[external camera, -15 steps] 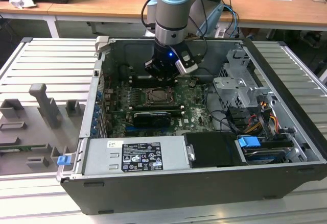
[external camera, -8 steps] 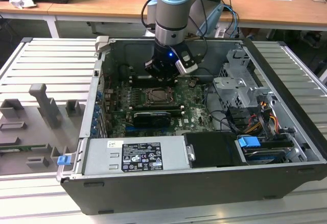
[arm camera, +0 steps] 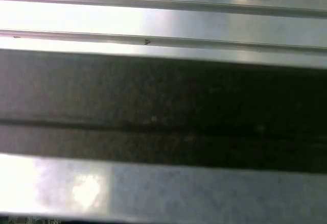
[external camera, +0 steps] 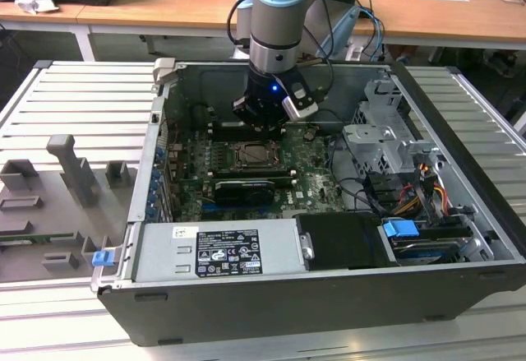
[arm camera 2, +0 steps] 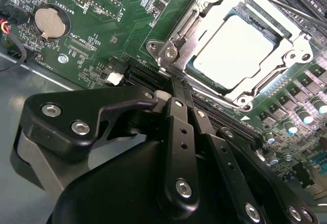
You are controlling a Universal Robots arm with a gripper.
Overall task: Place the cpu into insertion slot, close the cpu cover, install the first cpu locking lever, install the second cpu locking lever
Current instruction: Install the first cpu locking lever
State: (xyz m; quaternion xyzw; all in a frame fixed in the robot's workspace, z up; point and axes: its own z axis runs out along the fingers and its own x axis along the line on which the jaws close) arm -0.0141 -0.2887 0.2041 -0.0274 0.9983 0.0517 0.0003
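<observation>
The cpu [arm camera 2: 232, 48] lies flat in its socket, its pale metal top showing through the square opening of the cpu cover [arm camera 2: 293, 46]. The silvery cover is down around the chip. A thin metal locking lever [arm camera 2: 185, 28] runs along one side of the socket. My gripper [arm camera 2: 175, 87] is shut with nothing between its black fingers [arm camera 2: 180, 127]. Its tips hover just off the socket's corner, by the lever's hinge. In the exterior view the gripper [external camera: 261, 121] hangs inside the open computer case, over the far edge of the socket [external camera: 251, 155].
A long black card [external camera: 242, 190] sits just in front of the socket. The power supply [external camera: 218, 250] fills the case's near side, and a drive cage [external camera: 382, 139] with cables stands at the exterior view's right. A coin battery [arm camera 2: 50, 21] sits on the board. Grey fixtures [external camera: 70, 164] stand on the table.
</observation>
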